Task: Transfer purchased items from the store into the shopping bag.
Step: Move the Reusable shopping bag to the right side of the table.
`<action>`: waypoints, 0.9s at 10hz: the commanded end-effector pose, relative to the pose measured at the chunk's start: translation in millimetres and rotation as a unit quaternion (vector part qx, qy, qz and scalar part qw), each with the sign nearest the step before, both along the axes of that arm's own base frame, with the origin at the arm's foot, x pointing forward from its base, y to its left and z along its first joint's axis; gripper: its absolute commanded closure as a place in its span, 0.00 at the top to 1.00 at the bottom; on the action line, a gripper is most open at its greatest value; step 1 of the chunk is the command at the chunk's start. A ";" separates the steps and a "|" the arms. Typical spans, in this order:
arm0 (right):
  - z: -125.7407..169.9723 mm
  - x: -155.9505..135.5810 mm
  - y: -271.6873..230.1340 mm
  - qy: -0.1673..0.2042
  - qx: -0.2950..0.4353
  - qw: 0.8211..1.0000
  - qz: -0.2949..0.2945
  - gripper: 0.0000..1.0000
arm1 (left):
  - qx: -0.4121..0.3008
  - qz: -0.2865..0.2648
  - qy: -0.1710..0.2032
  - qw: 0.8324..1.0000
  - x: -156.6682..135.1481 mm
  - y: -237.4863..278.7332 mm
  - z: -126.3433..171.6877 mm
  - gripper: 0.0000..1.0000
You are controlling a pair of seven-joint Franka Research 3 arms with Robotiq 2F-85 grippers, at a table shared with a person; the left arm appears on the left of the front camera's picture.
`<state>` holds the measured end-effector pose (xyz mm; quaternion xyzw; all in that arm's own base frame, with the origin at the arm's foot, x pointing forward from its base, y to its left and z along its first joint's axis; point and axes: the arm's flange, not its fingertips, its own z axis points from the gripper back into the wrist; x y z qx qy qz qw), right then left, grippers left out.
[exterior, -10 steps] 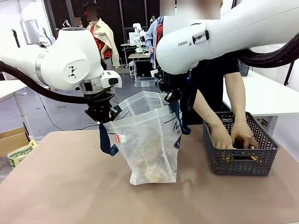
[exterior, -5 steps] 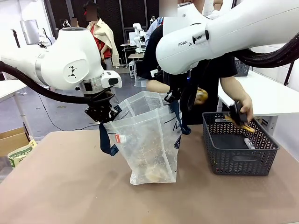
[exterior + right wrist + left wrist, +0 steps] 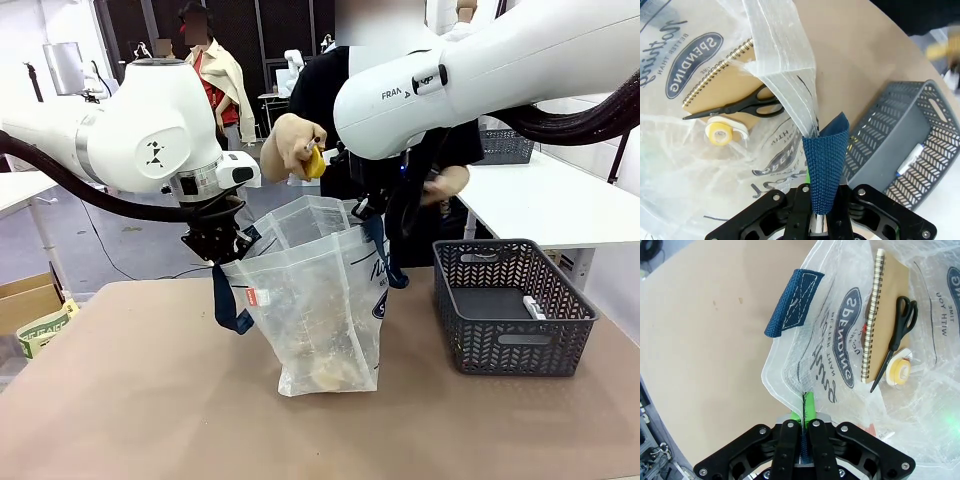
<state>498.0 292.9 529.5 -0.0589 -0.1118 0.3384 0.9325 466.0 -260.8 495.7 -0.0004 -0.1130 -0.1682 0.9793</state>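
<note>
Front view: the shopping bag [image 3: 320,300] stands on the surface [image 3: 140,400], its mouth stretched between the left gripper [image 3: 216,246] and the right gripper [image 3: 370,212], both clenched on its rim. A yellowish item [image 3: 315,162], perhaps a small pack, is held above the mouth by the person's hand [image 3: 290,145]. If dropped off-centre, it could be deflected outside. The way from the basket [image 3: 515,345] is crossed by the right arm [image 3: 480,70].

Left wrist view: the bag's thin edge is pinched and could be pulled out by added weight. A notebook [image 3: 885,315], scissors [image 3: 900,330] and tape roll [image 3: 900,371] lie inside.

Right wrist view: the navy strap [image 3: 827,160] is grasped.
</note>
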 end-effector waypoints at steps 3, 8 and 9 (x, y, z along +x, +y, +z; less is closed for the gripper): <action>0.0 0.0 0.0 0.000 0.000 1.000 0.000 0.00 | 0.000 0.000 0.000 1.000 0.0 0.3 0.3 0.00; 0.0 0.0 0.0 0.000 0.000 1.000 0.000 0.00 | 0.000 0.000 0.000 1.000 0.0 0.3 0.3 0.00; 0.0 0.0 0.0 0.000 0.000 1.000 0.000 0.00 | 0.000 0.000 0.000 1.000 0.0 0.3 0.3 0.00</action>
